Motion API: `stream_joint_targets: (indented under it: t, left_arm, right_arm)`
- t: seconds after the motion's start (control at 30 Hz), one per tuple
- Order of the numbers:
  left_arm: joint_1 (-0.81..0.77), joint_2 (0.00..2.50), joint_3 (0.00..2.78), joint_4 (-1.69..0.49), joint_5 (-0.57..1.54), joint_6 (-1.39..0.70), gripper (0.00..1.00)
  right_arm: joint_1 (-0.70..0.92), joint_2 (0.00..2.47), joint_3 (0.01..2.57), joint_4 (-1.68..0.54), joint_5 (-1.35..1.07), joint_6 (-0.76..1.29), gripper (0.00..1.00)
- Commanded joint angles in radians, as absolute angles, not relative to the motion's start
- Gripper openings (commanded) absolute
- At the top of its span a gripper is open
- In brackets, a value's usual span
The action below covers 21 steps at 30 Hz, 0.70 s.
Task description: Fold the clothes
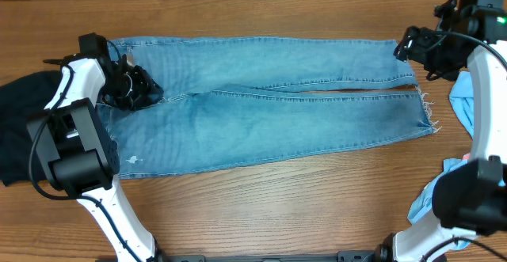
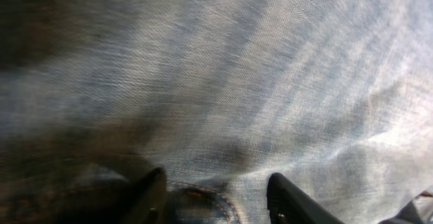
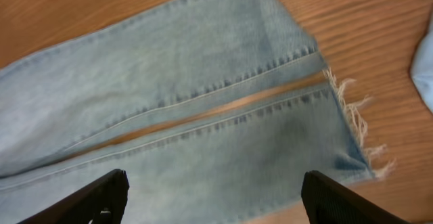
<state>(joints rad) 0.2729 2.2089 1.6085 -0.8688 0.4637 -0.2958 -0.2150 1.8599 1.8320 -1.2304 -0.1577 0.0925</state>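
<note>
One pair of faded light-blue denim jeans [image 1: 269, 119] lies flat on the brown wooden table [image 1: 261, 214], with the waist to the left and the two legs to the right. The left gripper [image 1: 141, 92] sits low on the waist with its jaws apart, though its wrist view is mostly blur, and the right gripper [image 1: 408, 47] hovers wide open by the far hem. A black garment [image 1: 16, 127] is cut off at the left edge, and pale blue cloth [image 1: 463, 104] shows in two patches behind the right arm; I can't tell whether it is one piece or two.

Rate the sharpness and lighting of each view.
Overhead: sharp and evenly lit across the jeans. Left wrist: very close, the fabric soft and blurred, heavy shadow at the left. Right wrist: fairly sharp, the frayed hem readable, softer toward the bottom.
</note>
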Motion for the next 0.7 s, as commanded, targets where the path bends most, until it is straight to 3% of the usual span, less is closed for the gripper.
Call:
stream_joint_targets:
  t: [0.0,0.13,0.4,0.67]
  left_arm:
    - [0.232,2.273,1.567,-0.921,0.359,-0.241,0.62]
    - [0.194,2.273,1.567,-0.940,0.356,-0.239,0.66]
    - [0.163,2.273,1.567,-0.945,0.355,-0.238,0.66]
    - [0.163,2.273,1.566,-0.955,0.304,-0.239,0.66]
  right_arm:
    - [-0.231,1.980,1.803,-1.175,-0.145,0.088,0.86]
    - [-0.231,2.125,1.803,-1.106,-0.148,0.080,0.86]
    - [-0.304,2.192,1.780,-1.050,-0.144,0.340,0.86]
    - [-0.303,2.267,1.774,-0.943,-0.230,0.353,0.87]
